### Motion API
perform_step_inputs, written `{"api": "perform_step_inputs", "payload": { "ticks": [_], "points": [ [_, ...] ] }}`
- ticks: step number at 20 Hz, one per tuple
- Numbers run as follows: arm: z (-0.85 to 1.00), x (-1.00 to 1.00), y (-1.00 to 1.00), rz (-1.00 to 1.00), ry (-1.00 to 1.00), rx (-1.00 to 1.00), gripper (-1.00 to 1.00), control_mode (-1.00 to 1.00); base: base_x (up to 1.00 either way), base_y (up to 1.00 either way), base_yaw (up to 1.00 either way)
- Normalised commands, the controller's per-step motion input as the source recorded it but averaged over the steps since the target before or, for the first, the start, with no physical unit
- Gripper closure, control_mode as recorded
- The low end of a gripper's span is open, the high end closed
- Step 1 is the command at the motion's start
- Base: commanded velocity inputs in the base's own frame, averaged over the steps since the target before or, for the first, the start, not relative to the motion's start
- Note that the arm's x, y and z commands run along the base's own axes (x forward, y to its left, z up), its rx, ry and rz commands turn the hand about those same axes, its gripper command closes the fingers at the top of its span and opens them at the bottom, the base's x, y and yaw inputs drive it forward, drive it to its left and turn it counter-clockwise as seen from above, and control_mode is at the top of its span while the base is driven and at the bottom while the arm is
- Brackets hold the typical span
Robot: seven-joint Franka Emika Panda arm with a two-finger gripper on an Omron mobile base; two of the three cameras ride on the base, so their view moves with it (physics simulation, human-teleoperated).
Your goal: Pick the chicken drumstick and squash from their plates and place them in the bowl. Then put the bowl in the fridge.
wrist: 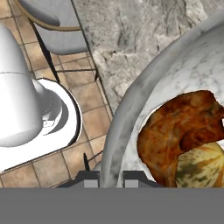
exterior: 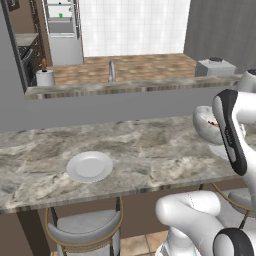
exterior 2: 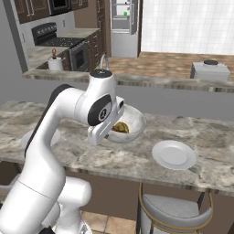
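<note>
From the left base view one plate lies bare on the marble counter, from the right the bowl hangs lifted above it, and the hand view shows the gripper clamped on its rim (chicken drumstick and squash inside).

Home kitchen: stove, fridge, marble counter.
</note>
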Motion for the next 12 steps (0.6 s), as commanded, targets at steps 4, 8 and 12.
{"api": "perform_step_inputs", "payload": {
  "ticks": [4, 8, 12],
  "points": [
    [0.0, 0.0, 0.0, 0.0, 0.0, 0.0, 1.0, -1.0, 0.0, 0.0, 0.0],
    [0.0, 0.0, 0.0, 0.0, 0.0, 0.0, 1.0, -1.0, 0.0, 0.0, 0.0],
    [0.0, 0.0, 0.0, 0.0, 0.0, 0.0, 1.0, 1.0, 0.0, 0.0, 0.0]
  ]
}}
